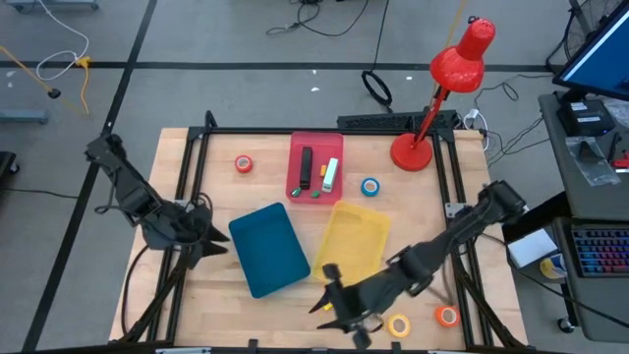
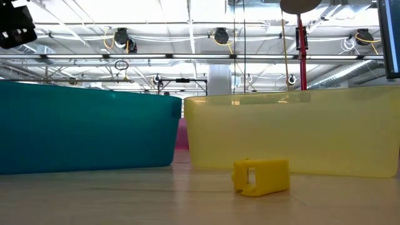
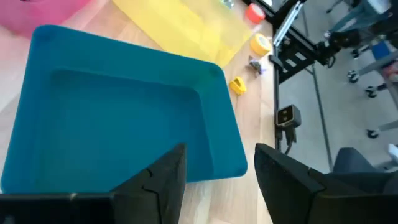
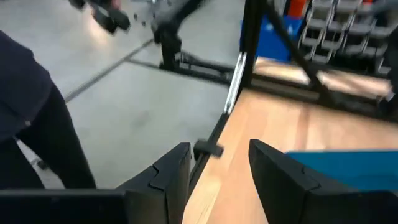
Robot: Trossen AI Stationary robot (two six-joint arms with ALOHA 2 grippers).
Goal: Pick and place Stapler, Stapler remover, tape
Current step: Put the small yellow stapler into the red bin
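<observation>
From above: the pink tray (image 1: 316, 144) sits at the far middle of the table (image 1: 221, 295) with a dark stapler (image 1: 306, 168) and a white-green thing (image 1: 329, 174) lying in it. The blue tray (image 1: 269, 249) and yellow tray (image 1: 356, 239) sit side by side nearer in. Tape rolls are scattered: a red-orange roll (image 1: 243, 164) left of the pink tray, a blue roll (image 1: 370, 186) to its right, and a yellow roll (image 1: 398, 325) and another red-orange roll (image 1: 447, 316) at the near right corner. The left gripper (image 1: 218, 238) hovers just left of the blue tray; the right gripper (image 1: 324, 300) hangs over the near edge by the yellow tray. A red desk lamp (image 1: 447, 84) stands far right.

Low view: a small yellow block (image 2: 261, 176) lies on the wood in front of the yellow tray (image 2: 294, 131), with the blue tray (image 2: 87, 128) on the left.

Left wrist: fingers (image 3: 163, 180) spread apart, nothing between them, over the blue tray (image 3: 118, 112).

Right wrist: fingers (image 4: 169, 171) parted and empty too, above the table edge (image 4: 214, 148); a person's dark clothing (image 4: 31, 124) shows off to the side.
</observation>
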